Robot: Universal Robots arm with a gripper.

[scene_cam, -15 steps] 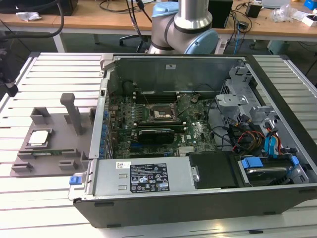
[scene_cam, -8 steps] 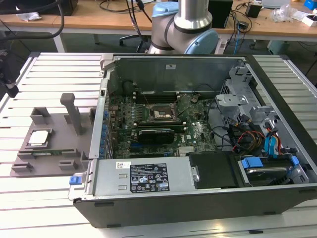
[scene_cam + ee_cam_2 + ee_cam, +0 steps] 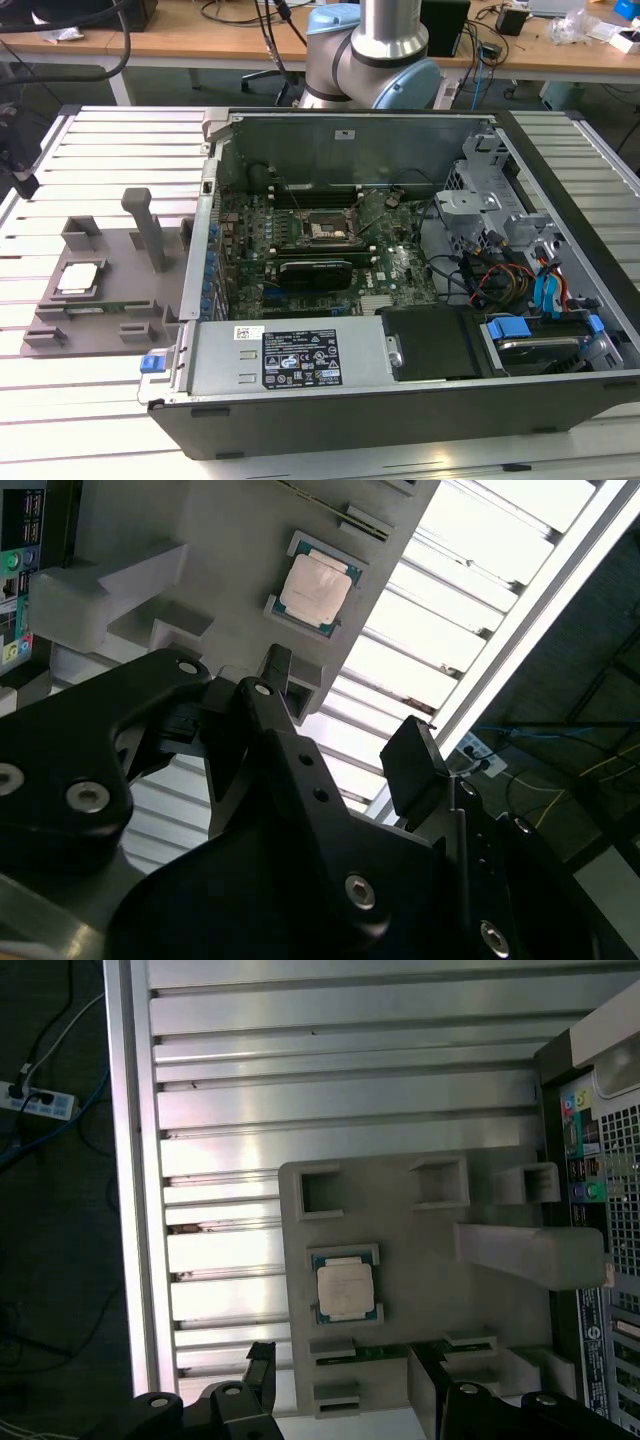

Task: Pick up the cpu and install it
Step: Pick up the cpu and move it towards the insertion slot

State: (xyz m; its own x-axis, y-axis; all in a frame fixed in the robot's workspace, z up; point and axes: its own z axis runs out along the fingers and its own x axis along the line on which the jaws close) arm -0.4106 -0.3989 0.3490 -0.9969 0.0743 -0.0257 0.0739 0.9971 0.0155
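Arm (image 3: pixel 378 50): the base joint stands behind the open computer case (image 3: pixel 400 420). The wrist end is out over the grey fixture (image 3: pixel 420 1300) on the slatted table (image 3: pixel 350 1080), pointing down at it.

Gripper (image 3: pixel 343 1372): spread wide, holding nothing and touching nothing. Both fingers (image 3: pixel 262 1365) hang clear above the fixture.

The cpu (image 3: pixel 345 1289) lies flat in its seat on the fixture, below the gripper and just ahead of the fingertips, in line with the gap between them. Its metal lid faces up. The outline is near square, so no marked long axis shows — its edges run parallel to the fixture's edges. The case stands off to one side of the gripper, apart from the cpu.
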